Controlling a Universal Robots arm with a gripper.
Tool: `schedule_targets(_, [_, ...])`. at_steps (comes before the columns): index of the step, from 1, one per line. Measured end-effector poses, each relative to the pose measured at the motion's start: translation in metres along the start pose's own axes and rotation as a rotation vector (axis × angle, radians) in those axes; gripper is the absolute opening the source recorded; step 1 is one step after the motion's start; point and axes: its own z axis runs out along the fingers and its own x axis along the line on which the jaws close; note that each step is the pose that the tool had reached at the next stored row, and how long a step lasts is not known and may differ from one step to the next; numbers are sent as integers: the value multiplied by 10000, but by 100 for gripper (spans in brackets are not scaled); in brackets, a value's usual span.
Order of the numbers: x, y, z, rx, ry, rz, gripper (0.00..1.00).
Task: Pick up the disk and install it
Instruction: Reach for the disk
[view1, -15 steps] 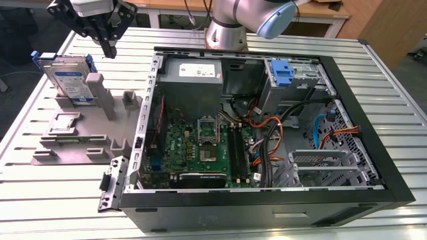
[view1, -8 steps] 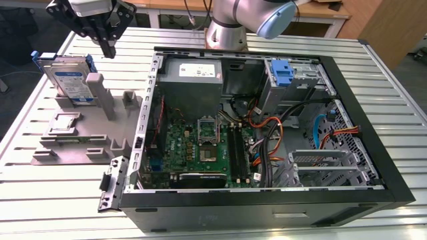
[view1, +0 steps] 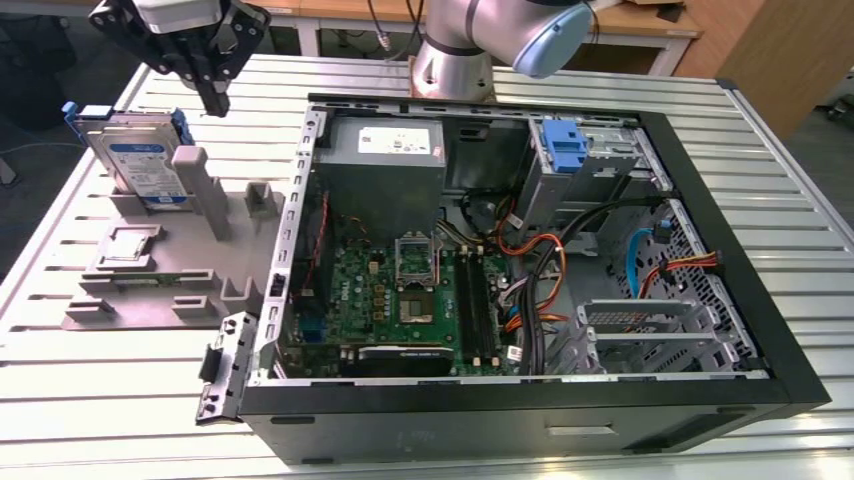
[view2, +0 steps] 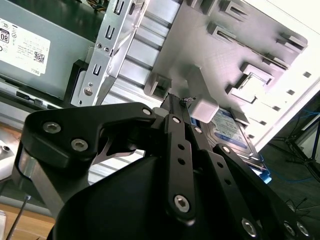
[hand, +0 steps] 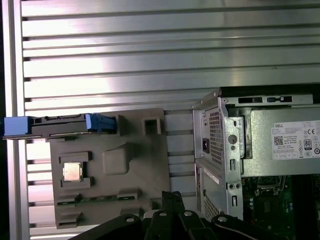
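We see the flat grey metal disk (view1: 138, 160), blue-railed, standing on edge in a moulded grey rack (view1: 147, 300) on the ribbed metal table (view1: 120, 400). Our black hand (view1: 215, 103) hovers above the rack, fingers pinched together, empty.

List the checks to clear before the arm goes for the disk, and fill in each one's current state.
1. Grey metal hard drive with blue rails and white-and-blue label stands on edge in the grey plastic fixture: ok.
2. Black gripper empty: ok.
3. Jaws open for a grasp: not ok, shut.
4. Gripper lined up over the drive: not ok, it hangs off toward the exterior view's right.
5. Black computer case open: ok.
6. Orange cables clear of the install path: cannot tell.
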Motion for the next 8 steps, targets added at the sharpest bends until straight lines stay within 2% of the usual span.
schedule_targets(8, [18,-1,0,0,0,0,10])
